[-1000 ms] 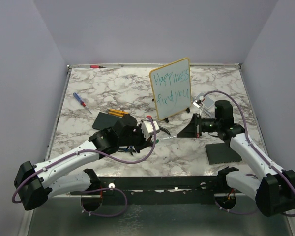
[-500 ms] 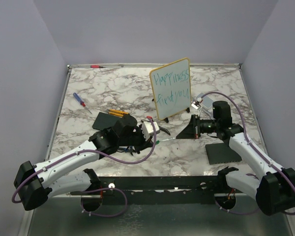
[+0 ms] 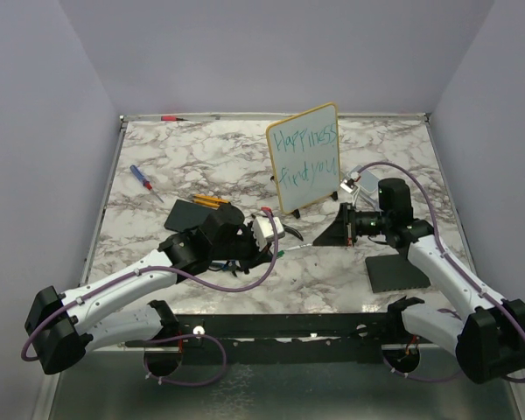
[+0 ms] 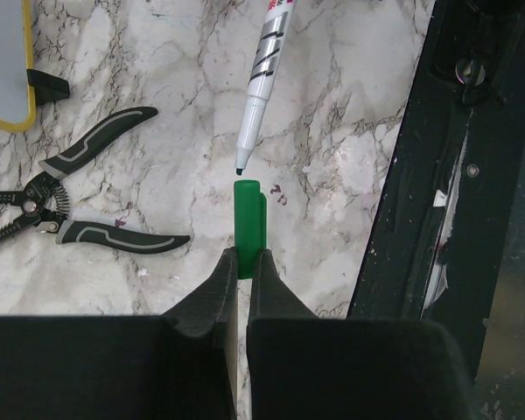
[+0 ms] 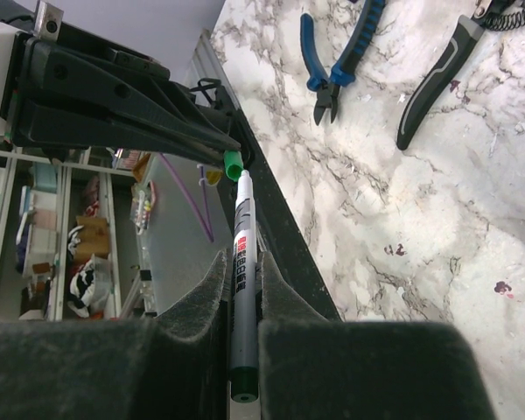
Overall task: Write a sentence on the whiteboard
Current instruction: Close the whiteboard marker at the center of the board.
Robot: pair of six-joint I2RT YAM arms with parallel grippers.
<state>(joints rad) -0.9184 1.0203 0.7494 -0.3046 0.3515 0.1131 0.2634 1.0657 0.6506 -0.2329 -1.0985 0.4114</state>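
Observation:
The whiteboard [image 3: 304, 157] stands upright at the back centre, yellow-rimmed, with the teal sentence [image 3: 305, 154] "Happiness find you" in two lines; its corner [image 4: 4, 66] shows in the left wrist view. My left gripper [image 4: 245, 258] is shut on a green marker cap [image 4: 248, 219], open end pointing away. My right gripper [image 5: 242, 262] is shut on the grey marker [image 5: 243, 223]. The marker [image 4: 264, 79] points tip-first at the cap, a small gap apart and slightly off to one side. Both meet at mid-table [image 3: 284, 252] in front of the board.
Black-and-grey pliers [image 4: 79, 201] lie left of the cap, and blue pliers [image 5: 341, 52] lie nearby. Dark square pads [image 3: 192, 213] [image 3: 395, 273] sit on the marble. A blue screwdriver [image 3: 143, 181] lies at the left, a red pen [image 3: 171, 117] at the back edge.
The right gripper has shifted slightly, bringing the marker tip a little closer to the green cap. The left arm has hardly moved.

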